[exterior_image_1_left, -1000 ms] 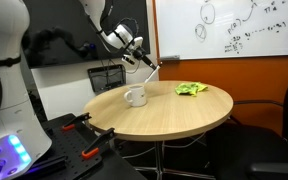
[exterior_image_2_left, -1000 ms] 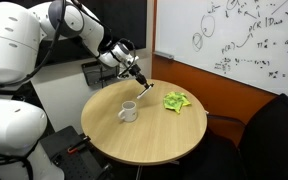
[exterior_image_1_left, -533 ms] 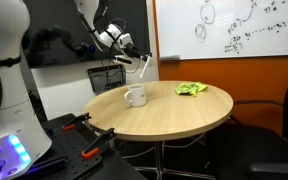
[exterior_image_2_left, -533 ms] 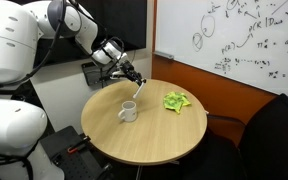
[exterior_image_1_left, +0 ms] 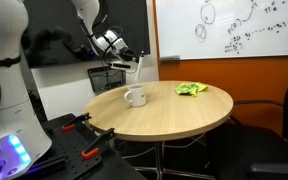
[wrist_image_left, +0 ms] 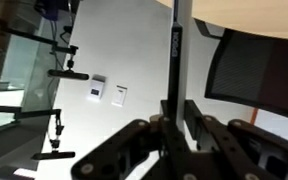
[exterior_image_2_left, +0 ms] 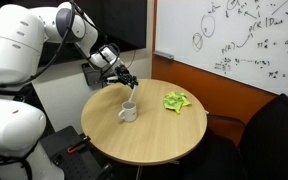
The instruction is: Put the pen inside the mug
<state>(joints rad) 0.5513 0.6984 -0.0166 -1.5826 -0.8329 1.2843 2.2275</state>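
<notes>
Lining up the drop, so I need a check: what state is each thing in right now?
tool: shut on the pen, above the mug.
pen: gripped, near upright, not yet in the mug.
mug: upright on the table, top open.
green cloth: crumpled, lying on the table.

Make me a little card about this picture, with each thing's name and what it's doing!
table: round, wooden
mug: white, standing upright on the table
pen: held by the gripper, roughly over the mug, not inside it yet
gripper: shut on the pen
green cloth: crumpled on the table, apart from the mug
whiteboard: on the wall, with writing on it
</notes>
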